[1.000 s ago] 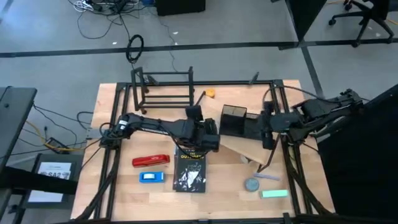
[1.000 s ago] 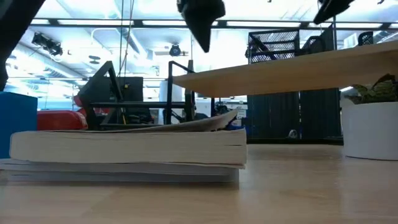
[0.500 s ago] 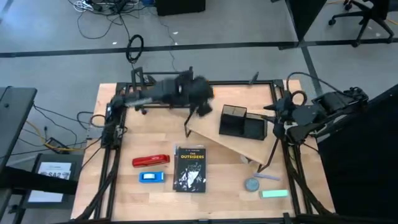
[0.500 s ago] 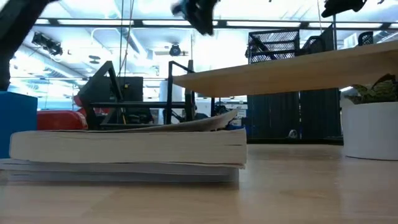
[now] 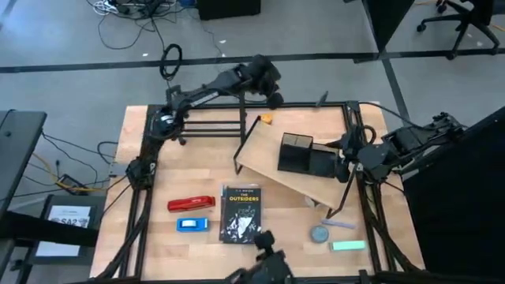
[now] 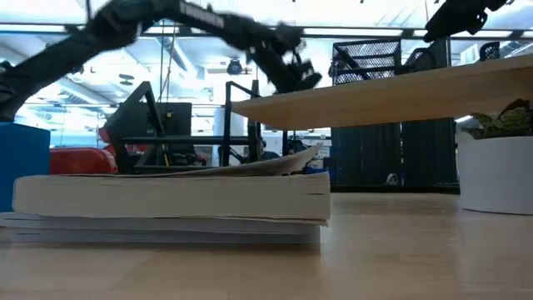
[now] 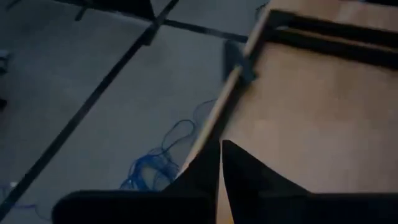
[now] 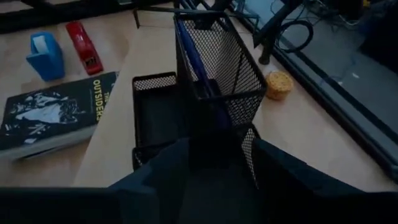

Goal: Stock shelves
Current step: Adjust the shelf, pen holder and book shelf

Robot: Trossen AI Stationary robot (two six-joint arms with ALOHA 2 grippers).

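Note:
The wooden plank shelf (image 5: 272, 170) stands on thin black legs across the table's middle, and a black mesh organizer (image 5: 304, 155) sits on it. The black tube rack (image 5: 207, 118) stands at the far left. My right gripper (image 8: 217, 146) is open at the organizer's right end, a finger on each side. My left gripper (image 5: 272, 96) is shut on nothing, high above the table's far edge. A book (image 5: 241, 213) lies flat near the front. My right gripper comes level from the table's right, and its fingers (image 8: 158, 171) stand on either side of the organizer's near end (image 8: 214, 134). I cannot tell whether they touch it. The organizer rests on the plank.
A red stapler (image 5: 191, 203) and a blue tape dispenser (image 5: 193, 225) lie left of the book. A grey disc (image 5: 319, 234), a green block (image 5: 347, 245) and a pale stick (image 5: 339, 225) lie at the front right. A small orange thing (image 5: 267, 119) sits by the plank's far corner.
My left gripper has swung from just above the book, up and away to the table's far edge, past the rack. My right gripper drew back a little toward the right edge, then came back to the organizer.

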